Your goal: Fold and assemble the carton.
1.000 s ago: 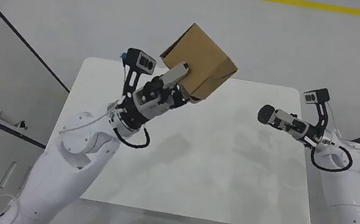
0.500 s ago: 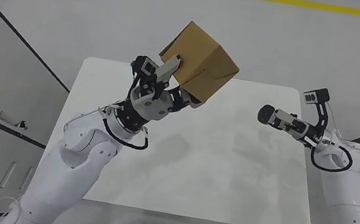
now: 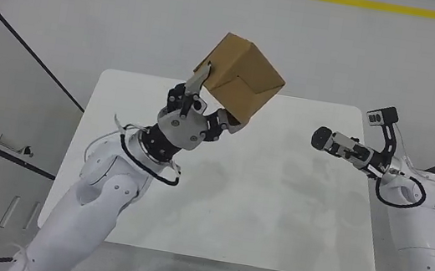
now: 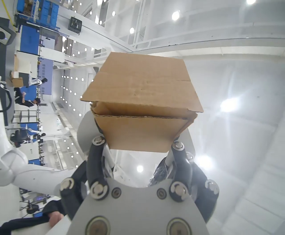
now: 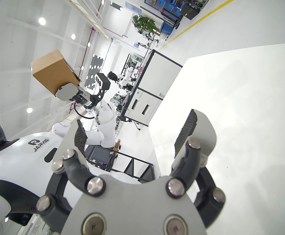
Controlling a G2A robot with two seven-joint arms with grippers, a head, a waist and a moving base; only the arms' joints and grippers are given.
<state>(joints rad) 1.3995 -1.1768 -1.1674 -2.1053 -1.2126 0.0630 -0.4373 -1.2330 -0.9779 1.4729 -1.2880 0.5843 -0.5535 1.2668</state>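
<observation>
Left gripper, fingers clamped on carton aloft over bench far edge, gripped face hidden, one flap seemingly ajar; right gripper fingers spread wide.

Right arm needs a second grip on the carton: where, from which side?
Likely the overhanging flap of the carton, approached from the side of the right gripper. The left gripper clamps the lower end, the broad faces offer no thin edge, and that flap juts free.

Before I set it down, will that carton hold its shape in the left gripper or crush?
Probably light: the left gripper holds the carton aloft by one end. Likely crushable: thin corrugated board, seemingly hollow. The flap gapes, so a push may spring it.
</observation>
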